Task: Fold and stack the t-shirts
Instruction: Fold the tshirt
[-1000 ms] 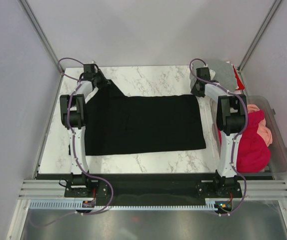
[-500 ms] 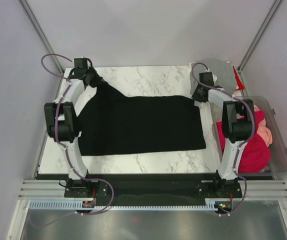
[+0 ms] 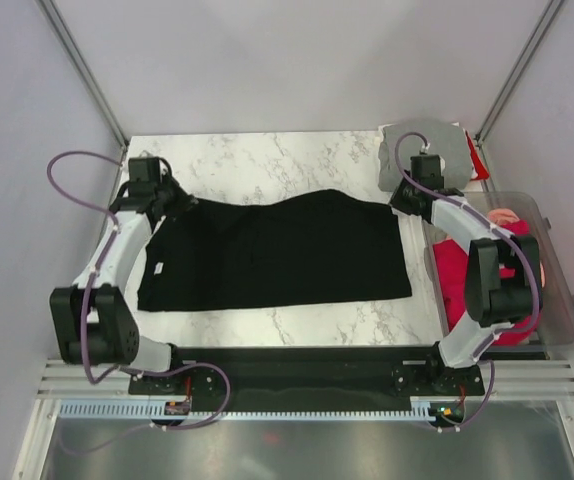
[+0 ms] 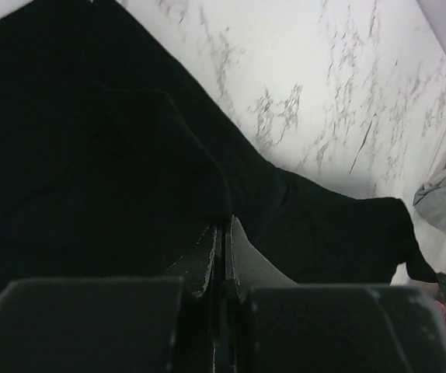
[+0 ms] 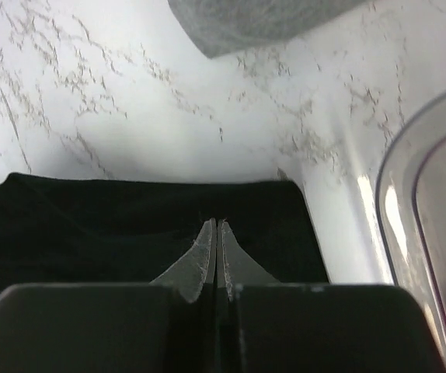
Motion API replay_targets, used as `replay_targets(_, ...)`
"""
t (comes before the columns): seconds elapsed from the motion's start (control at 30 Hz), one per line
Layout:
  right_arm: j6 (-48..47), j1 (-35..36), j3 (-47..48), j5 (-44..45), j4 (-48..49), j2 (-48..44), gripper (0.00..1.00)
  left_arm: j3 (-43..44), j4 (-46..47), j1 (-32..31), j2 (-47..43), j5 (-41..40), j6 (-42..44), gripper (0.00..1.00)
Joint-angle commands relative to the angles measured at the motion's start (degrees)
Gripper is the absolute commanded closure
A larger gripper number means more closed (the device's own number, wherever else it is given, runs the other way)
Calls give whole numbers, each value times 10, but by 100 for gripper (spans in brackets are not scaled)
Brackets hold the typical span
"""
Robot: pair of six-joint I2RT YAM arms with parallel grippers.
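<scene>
While black t-shirt [image 3: 287, 250] lies spread | left fingers [image 4: 244, 264] clamp far-left corner | right fingers [image 5: 198, 263] clamp far-right corner

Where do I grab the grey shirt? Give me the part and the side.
Take the grey shirt by its near-left corner, probably coming from the bare marble on its left. It lies flat at the far right of the table; that corner juts free, and walls close its far and right sides.
</scene>
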Motion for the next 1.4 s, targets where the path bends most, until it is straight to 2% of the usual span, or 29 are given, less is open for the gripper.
replay_targets(0.0, -6, 2, -36, -16, 9, -62, 100, -49, -13, 2, -96, -34, -33, 98)
replay_targets(0.2, -11, 2, -89, -9, 8, -112, 100, -141, -42, 10, -190, -52, -38, 98)
replay_targets(0.77, 24, 0, -176, 62, -9, -163, 100, -272, -142, 19, -323, -9, -59, 98)
replay_targets(0.8, 24, -1, -176, 63, -13, -167, 100, -287, -146, 19, -341, 4, -56, 93)
replay_targets(0.83, 21, 0, -175, 61, -18, -168, 100, -295, -151, 20, -352, 10, -55, 84)
replay_targets(0.87, 18, -3, -168, 62, -25, -168, 100, -304, -161, 19, -363, 17, -55, 64)
replay_targets(0.9, 16, -4, -163, 65, -51, -168, 77, -317, -163, 19, -390, 36, -63, 25)
replay_targets(0.93, 11, -5, -159, 66, -55, -169, 51, -318, -160, 16, -402, 49, -62, 15)
replay_targets(0.97, 9, -4, -156, 69, -60, -181, 30, -316, -164, 16, -414, 55, -60, 6)
replay_targets(1.0, 8, -4, -154, 72, -68, -188, 15, -303, -170, 17, -423, 46, -62, 0)
replay_targets(1.1, 5, -4, -148, 54, -65, -222, 12, -280, -172, 16, -438, 14, -59, 0)
replay_targets(1.2, 7, 8, -141, 4, -42, -230, 14, -272, -143, 16, -407, 6, -48, 2)
replay_targets(1.33, -6, 78, -119, -23, -24, -173, 16, -292, -59, 16, -327, 24, -46, 7)
replay_targets(1.37, -13, 93, -108, -22, -22, -135, 16, -296, -40, 16, -287, 26, -47, 8)
